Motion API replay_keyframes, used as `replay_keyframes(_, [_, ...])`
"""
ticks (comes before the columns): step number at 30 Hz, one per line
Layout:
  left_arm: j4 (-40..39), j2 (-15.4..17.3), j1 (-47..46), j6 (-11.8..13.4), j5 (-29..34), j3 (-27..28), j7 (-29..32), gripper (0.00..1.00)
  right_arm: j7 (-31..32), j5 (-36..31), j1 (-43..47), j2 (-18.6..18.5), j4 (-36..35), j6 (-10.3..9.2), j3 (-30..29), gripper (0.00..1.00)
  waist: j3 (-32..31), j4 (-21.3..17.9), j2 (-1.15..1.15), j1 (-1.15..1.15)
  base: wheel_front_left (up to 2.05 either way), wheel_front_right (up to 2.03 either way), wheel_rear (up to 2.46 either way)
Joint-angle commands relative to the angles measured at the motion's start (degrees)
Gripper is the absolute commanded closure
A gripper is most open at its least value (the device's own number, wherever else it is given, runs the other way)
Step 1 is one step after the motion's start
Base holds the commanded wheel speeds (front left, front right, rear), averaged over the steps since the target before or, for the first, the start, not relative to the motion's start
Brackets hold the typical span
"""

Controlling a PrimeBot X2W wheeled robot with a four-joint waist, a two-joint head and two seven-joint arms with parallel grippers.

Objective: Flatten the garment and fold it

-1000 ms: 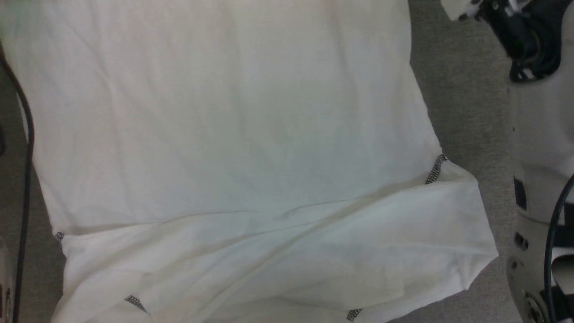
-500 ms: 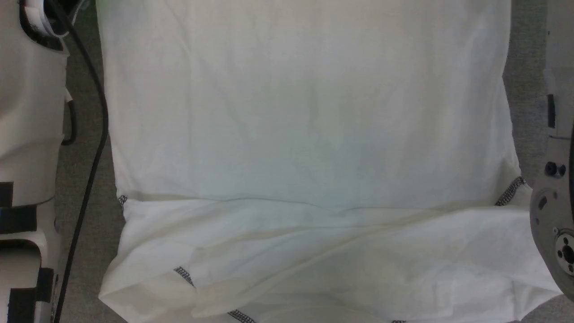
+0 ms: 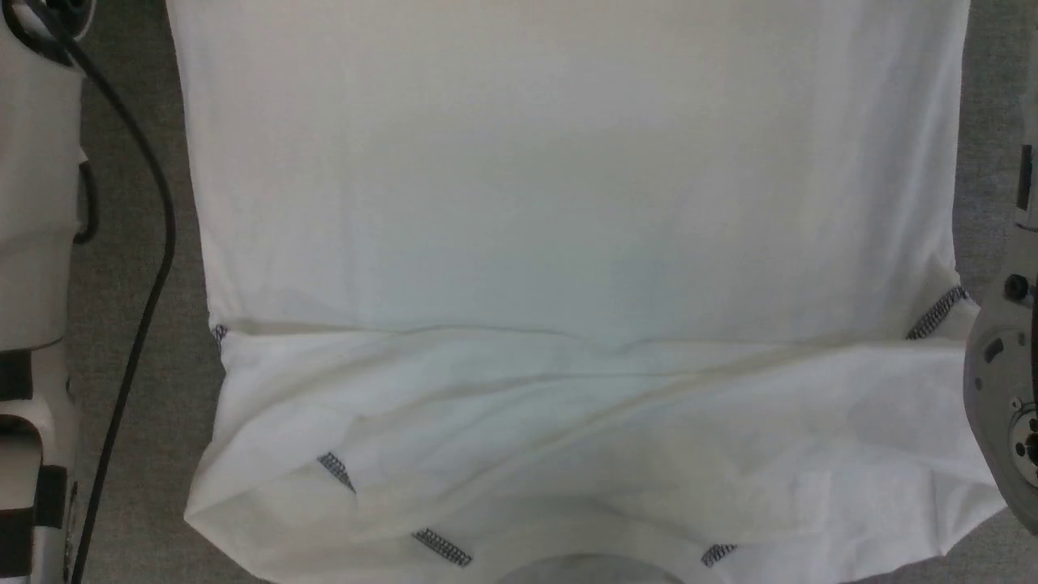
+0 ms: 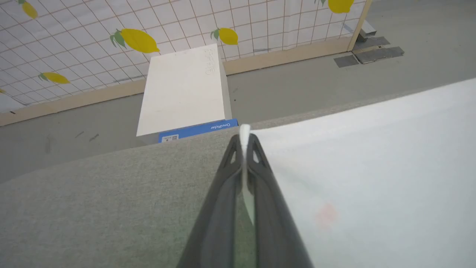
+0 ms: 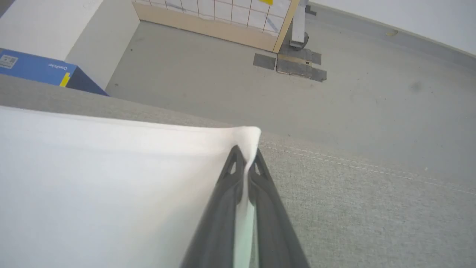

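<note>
Compared with a second ago the head camera has swung, so the garment (image 3: 568,203) now sits centred with a pale forearm on each side. Its body looks smoother than before, and the neckline (image 3: 584,560) now peeks in at the bottom.

It's white and thin, spread on the grey cloth surface (image 4: 111,193). The sleeves are folded across the near part, and short dark seams (image 3: 937,314) show there.

The left gripper (image 4: 244,137) is pinched tight on one far hem corner and the right gripper (image 5: 245,156) is clamped on the other, with the hem stretched straight between them.

That hem runs close to the surface's far edge. Past it is open floor (image 5: 223,74), plus a white box (image 4: 182,89) on the left gripper's side. Narrow grey strips flank the shirt, and a black cable (image 3: 154,268) runs down the left one.
</note>
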Motion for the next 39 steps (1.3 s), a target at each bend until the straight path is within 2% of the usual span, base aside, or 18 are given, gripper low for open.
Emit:
replay_keyframes(1, [0.4, 0.9, -1.7, 1.3, 1.2, 0.7, -2.9, 1.0, -2.7, -0.2, 0.2, -0.4, -0.5, -0.1, -0.6, 1.0, -0.6, -0.5, 0.0, 0.0, 0.0, 0.0, 0.0])
replay_keyframes(4, [1.8, 1.3, -2.4, 2.7, 3.0, 1.1, -9.5, 1.0, -8.4, 0.6, 0.1, -0.4, 0.3, -0.1, -1.3, 1.0, -1.7, -1.0, 0.0, 0.0, 0.0, 0.0, 0.0])
replay_keyframes(7, [3.2, 1.5, -2.7, 3.1, 4.1, 1.0, -14.3, 1.0, -12.7, 1.5, 0.3, -0.4, 1.3, -0.1, -1.5, 1.0, -3.1, -1.3, 0.0, 0.0, 0.0, 0.0, 0.0])
replay_keyframes(11, [4.8, 0.8, -1.2, 1.6, 2.9, 0.8, -18.7, 1.0, -18.2, 4.7, 2.4, -0.4, 2.3, -0.1, 0.6, 1.0, -6.0, -1.5, 0.0, 0.0, 0.0, 0.0, 0.0])
replay_keyframes(14, [5.0, 0.5, 2.0, 0.0, 1.4, 0.8, -21.2, 1.0, -22.3, 8.6, 6.2, -0.9, 1.6, -0.1, 4.1, 1.0, -9.3, -1.6, 0.0, 0.0, 0.0, 0.0, 0.0])
replay_keyframes(19, [2.0, 0.7, 11.3, -1.2, -1.2, 1.2, -24.3, 1.0, -27.8, 16.7, 16.3, -4.5, -4.0, -0.1, 11.7, 1.0, -16.4, -1.4, 0.0, 0.0, 0.0, 0.0, 0.0])
replay_keyframes(23, [-4.7, 1.5, 24.3, -1.3, -3.8, 1.3, -24.3, 1.0, -29.7, 23.0, 30.0, -10.0, -14.2, -0.1, 16.5, 1.0, -23.2, -0.6, 0.0, 0.0, 0.0, 0.0, 0.0])
replay_keyframes(28, [-14.1, 2.3, 40.8, 0.9, -7.1, 2.0, -21.9, 1.0, -29.8, 25.8, 46.1, -13.5, -25.4, -0.1, 15.8, 1.0, -29.2, 0.0, 0.0, 0.0, 0.0, 0.0, 0.0])
replay_keyframes(33, [-21.7, 2.4, 55.8, 3.2, -10.4, 1.9, -18.8, 1.0, -28.6, 26.8, 60.2, -13.7, -32.8, -0.1, 11.8, 1.0, -32.7, 1.1, 0.0, 0.0, 0.0, 0.0, 0.0])
replay_keyframes(39, [-25.7, 1.6, 68.6, 3.9, -14.0, 0.3, -16.4, 1.0, -26.9, 26.4, 74.2, -12.4, -37.7, -0.1, 8.1, 1.0, -35.2, 2.7, 0.0, 0.0, 0.0, 0.0, 0.0])
